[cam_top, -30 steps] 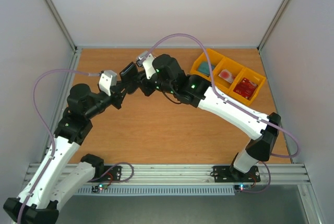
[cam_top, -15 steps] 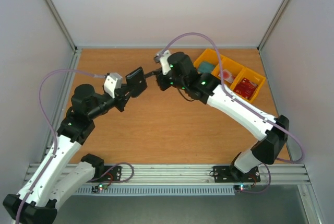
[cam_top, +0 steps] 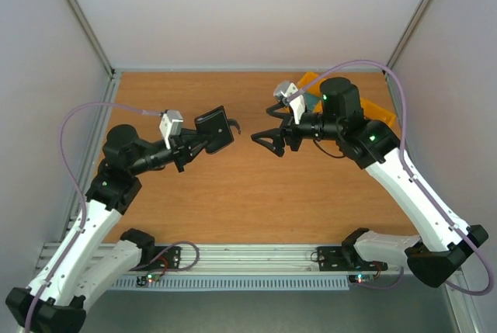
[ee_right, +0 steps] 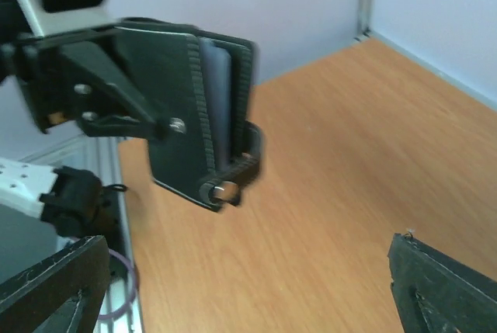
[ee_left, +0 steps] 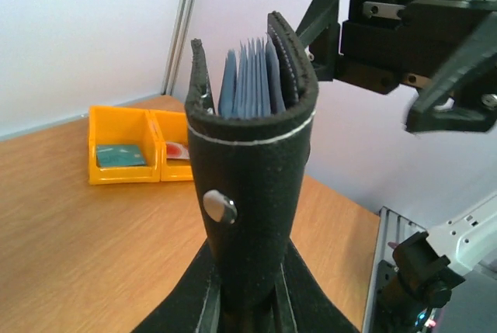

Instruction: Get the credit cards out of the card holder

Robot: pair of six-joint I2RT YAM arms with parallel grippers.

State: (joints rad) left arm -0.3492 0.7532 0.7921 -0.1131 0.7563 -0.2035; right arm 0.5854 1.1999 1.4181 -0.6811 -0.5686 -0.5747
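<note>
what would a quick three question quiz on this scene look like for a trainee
1. True or false: the right gripper is shut.
2. Where is the wallet? A) flat on the table B) in a bin C) held in the air by the left gripper
3. What colour is the tray?
Key: 1 false; 2 C; 3 yellow
</note>
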